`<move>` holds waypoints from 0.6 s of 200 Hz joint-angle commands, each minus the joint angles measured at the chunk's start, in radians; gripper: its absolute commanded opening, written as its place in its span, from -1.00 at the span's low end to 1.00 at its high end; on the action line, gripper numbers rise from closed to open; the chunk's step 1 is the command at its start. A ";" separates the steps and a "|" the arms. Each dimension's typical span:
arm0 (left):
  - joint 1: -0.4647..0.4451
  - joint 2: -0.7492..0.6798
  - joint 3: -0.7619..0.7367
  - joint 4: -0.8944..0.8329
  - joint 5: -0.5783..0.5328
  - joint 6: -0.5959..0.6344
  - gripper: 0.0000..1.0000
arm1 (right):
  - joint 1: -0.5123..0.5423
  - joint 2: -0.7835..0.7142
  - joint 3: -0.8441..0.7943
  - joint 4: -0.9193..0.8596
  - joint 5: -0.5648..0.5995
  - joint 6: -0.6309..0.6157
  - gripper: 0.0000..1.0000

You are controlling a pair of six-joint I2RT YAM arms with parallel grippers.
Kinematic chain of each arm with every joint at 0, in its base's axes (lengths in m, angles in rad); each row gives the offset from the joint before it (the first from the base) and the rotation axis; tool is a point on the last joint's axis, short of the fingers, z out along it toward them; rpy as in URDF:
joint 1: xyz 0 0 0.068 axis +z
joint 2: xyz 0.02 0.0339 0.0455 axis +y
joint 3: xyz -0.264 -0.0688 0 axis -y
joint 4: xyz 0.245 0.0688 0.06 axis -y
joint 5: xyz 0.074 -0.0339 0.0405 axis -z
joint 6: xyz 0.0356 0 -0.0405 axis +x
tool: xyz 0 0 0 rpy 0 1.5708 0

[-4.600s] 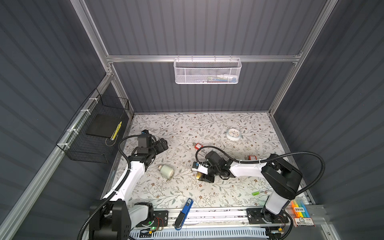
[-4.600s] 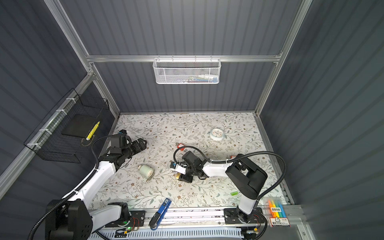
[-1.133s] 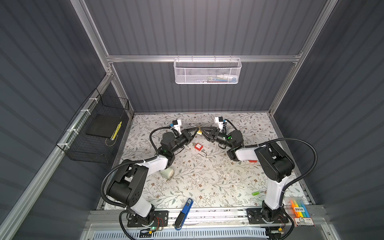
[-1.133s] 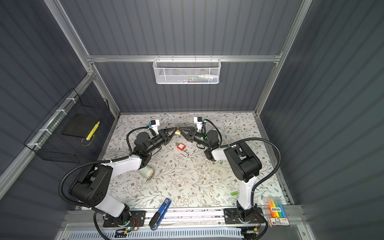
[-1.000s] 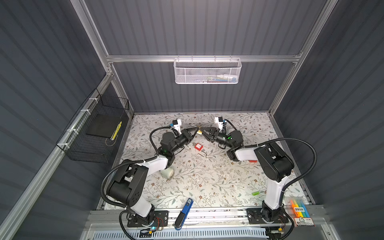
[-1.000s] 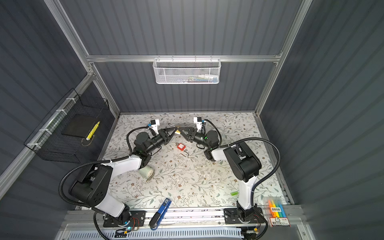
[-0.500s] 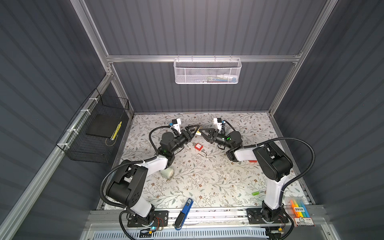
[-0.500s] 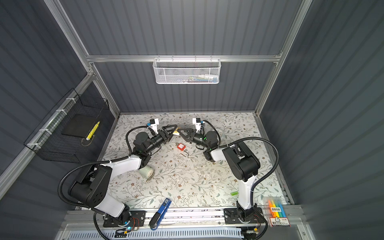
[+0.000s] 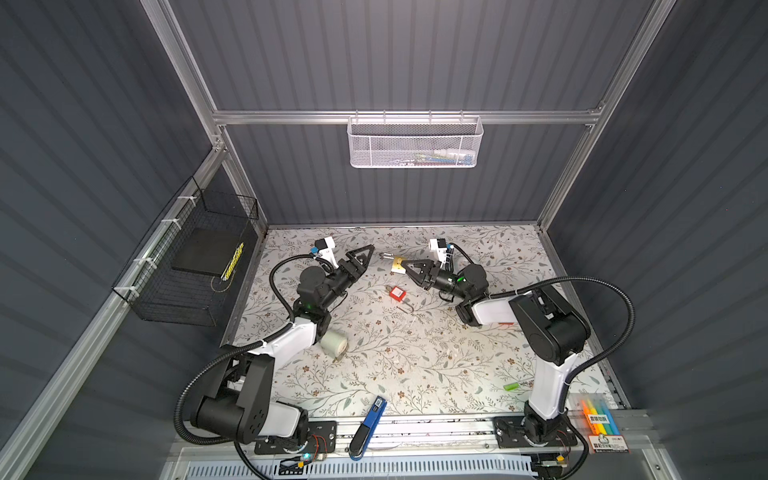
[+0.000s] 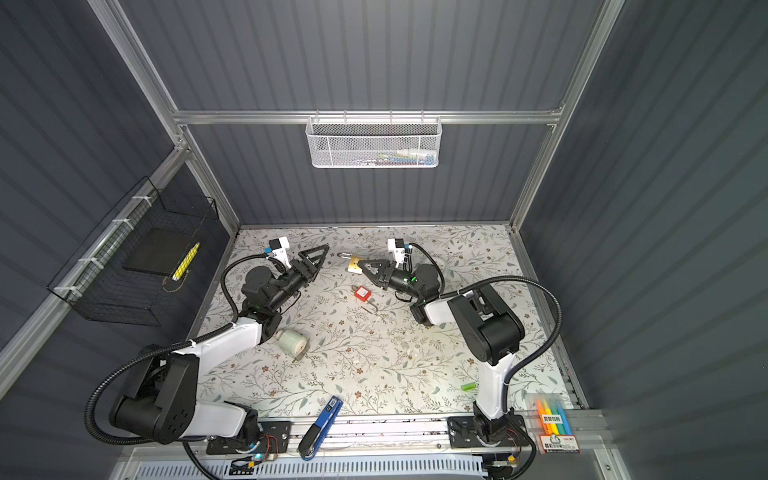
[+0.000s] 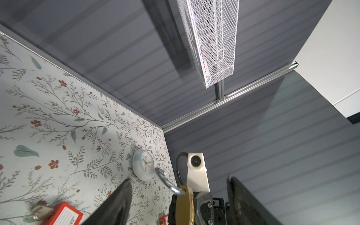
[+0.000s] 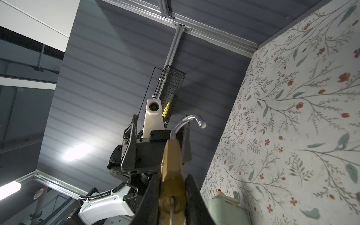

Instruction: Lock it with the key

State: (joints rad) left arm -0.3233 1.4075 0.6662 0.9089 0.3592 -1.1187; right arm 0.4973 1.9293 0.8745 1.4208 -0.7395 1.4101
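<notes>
1 brass padlock (image 9: 397, 266) sits clamped in my right gripper (image 9: 407, 266) high above the surface, long axis and open shackle (image 9: 386, 257) aimed at my splayed, empty left gripper (image 9: 367, 256).

I am spreading my left pincer (image 9: 369, 256) wide, where a second ago it was pinched shut against the brass padlock (image 9: 397, 266), and it is backing away toward nine o'clock, opening a gap. My right pincer (image 9: 404, 267) is tightening slightly on that padlock, carried earlier from the middle of the surface (image 9: 415, 353) toward twelve o'clock.
</notes>
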 commanded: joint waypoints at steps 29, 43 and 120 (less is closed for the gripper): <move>-0.002 0.035 0.065 -0.010 0.090 0.010 0.56 | 0.028 0.001 0.004 0.057 -0.049 -0.008 -0.94; -0.003 0.058 0.071 0.000 0.107 -0.004 0.54 | 0.036 0.008 0.010 0.057 -0.050 -0.008 -0.94; -0.012 0.150 0.052 0.180 0.156 -0.110 0.38 | 0.045 0.038 0.054 0.057 -0.042 0.000 -0.94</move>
State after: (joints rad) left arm -0.3275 1.5623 0.7090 1.0229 0.4728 -1.2091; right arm 0.5423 1.9678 0.8875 1.4200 -0.7799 1.4124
